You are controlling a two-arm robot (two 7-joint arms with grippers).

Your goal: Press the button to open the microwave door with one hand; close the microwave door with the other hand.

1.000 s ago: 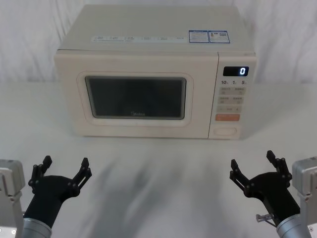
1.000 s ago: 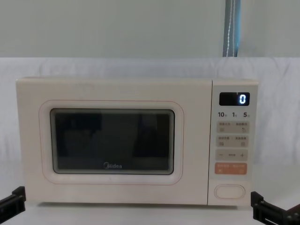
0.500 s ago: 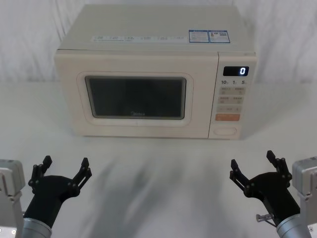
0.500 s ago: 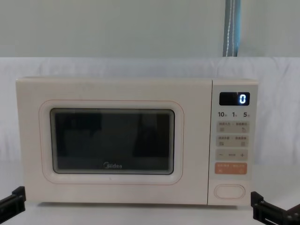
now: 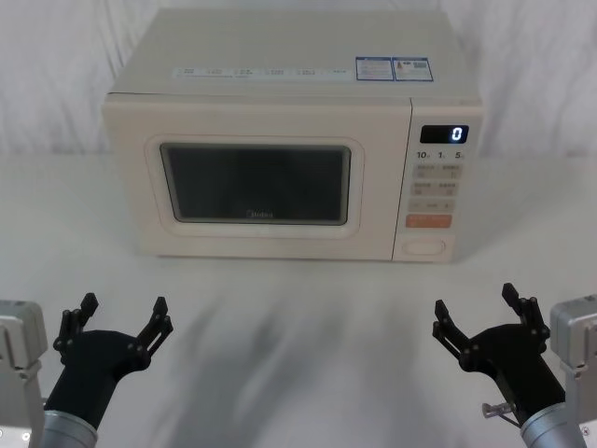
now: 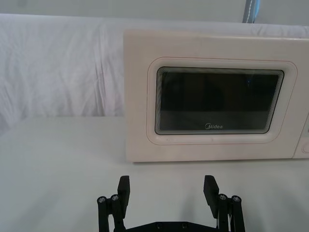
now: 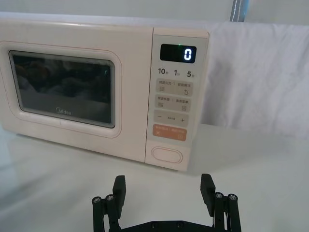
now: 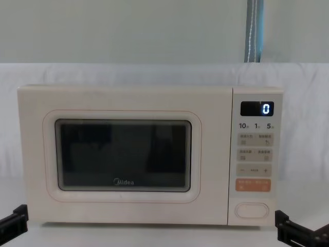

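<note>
A cream-white microwave stands at the back of the white table. Its door [image 5: 256,182] [image 8: 123,157] [image 6: 222,104] [image 7: 63,89] with the dark window sits flush and closed. The pill-shaped button [image 5: 424,247] [image 8: 252,210] [image 7: 167,155] is the lowest key of the control panel, under the orange key. My left gripper [image 5: 118,318] [image 6: 168,191] hovers open near the table's front left, well short of the door. On the front right my right gripper [image 5: 480,311] [image 7: 163,190] is open too, facing the panel from a distance. Neither holds anything.
The display [image 5: 445,133] reads 0. A white cloth covers the table [image 5: 298,308] and drapes behind the microwave. Bare tabletop lies between the grippers and the microwave front. A blue-grey strap [image 8: 254,31] hangs at the back right.
</note>
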